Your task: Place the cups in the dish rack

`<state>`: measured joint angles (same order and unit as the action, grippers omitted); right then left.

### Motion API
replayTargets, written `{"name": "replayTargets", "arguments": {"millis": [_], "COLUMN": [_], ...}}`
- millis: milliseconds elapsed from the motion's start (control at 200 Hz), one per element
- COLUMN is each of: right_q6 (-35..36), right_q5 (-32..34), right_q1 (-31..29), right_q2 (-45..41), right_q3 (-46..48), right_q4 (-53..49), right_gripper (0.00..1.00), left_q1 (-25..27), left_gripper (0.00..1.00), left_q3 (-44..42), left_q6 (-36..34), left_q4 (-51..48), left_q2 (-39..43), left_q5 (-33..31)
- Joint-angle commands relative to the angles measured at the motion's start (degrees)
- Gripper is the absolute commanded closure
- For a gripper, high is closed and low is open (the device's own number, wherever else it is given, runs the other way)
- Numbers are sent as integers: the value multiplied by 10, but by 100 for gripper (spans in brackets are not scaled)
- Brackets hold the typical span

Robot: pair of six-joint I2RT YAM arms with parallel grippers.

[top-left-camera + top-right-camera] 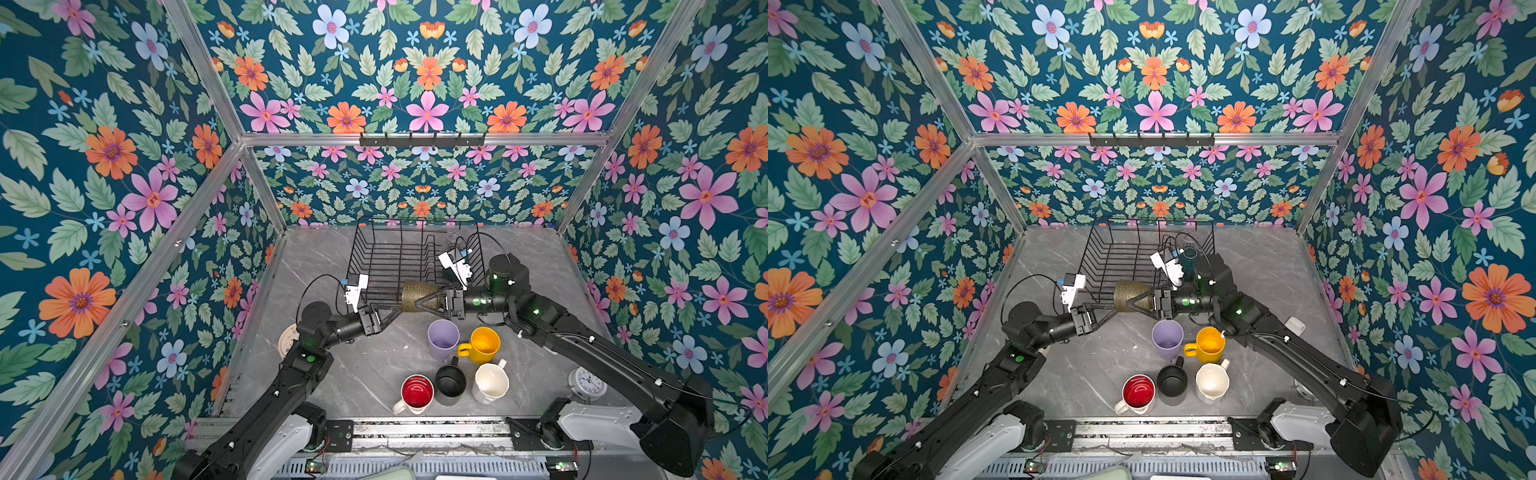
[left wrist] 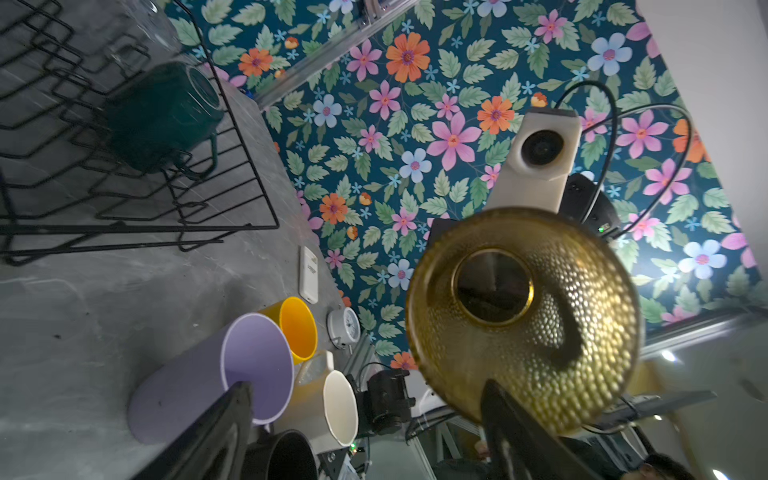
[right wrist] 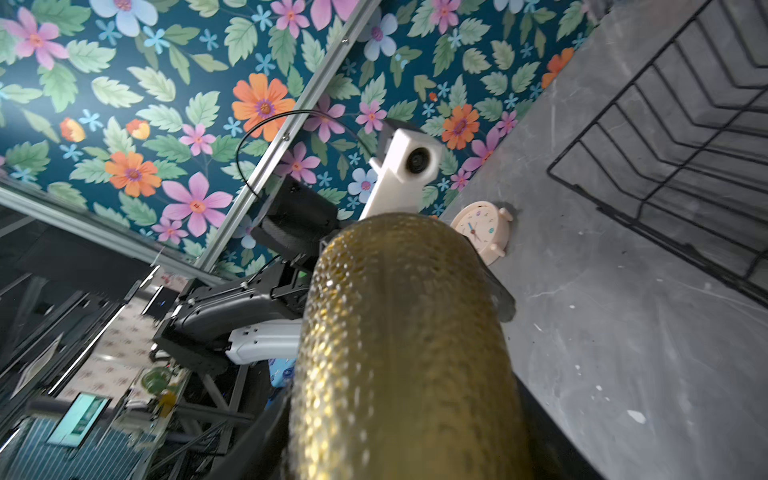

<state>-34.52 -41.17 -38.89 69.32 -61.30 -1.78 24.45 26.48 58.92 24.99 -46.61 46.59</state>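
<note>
Right now your right claw is clamped on the olive glass tumbler, holding it on its side above the worktop, with the dish rack just beyond the claw. Your left claw stands spread wide at the tumbler's free end, one finger close by its rim, though these views do not show whether it touches.

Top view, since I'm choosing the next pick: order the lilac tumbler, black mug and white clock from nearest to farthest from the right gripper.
1. The lilac tumbler, on the table just nearer the front edge than the right gripper, whose jaws hold the olive tumbler.
2. The black mug, middle of the front row.
3. The white clock, far front right.
</note>
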Motion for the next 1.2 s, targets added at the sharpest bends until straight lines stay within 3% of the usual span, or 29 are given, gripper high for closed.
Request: {"name": "replayTargets", "arguments": {"millis": [0,165,370,740,960,1195], "right_q6": [45,113,176,223,237,262], "right_q5": [48,146,241,308,328,370], "right_q1": [14,20,23,49,65,87], "right_q2": [-5,13,76,189,252,381], "right_q3": [-31,-107,-207,-324,-404,-534], "right_q4": [-99,-231,-346,-422,-462,-528], "right_gripper": [100,100,100,100,100,100], "left_q1": [-5,-5,-5,-5,-5,-5], "left_gripper": [10,6,0,0,0,0], "left_q3": [30,90,96,73,70,71], "left_q6": [-107,-193,-207,-199,-214,-233], "left_q4": [-161,-356,-433,-464,-465,-490], "left_q2": [24,75,170,261,267,286], "left_q5": [-92,-286,-442,-522,-530,-542]}}
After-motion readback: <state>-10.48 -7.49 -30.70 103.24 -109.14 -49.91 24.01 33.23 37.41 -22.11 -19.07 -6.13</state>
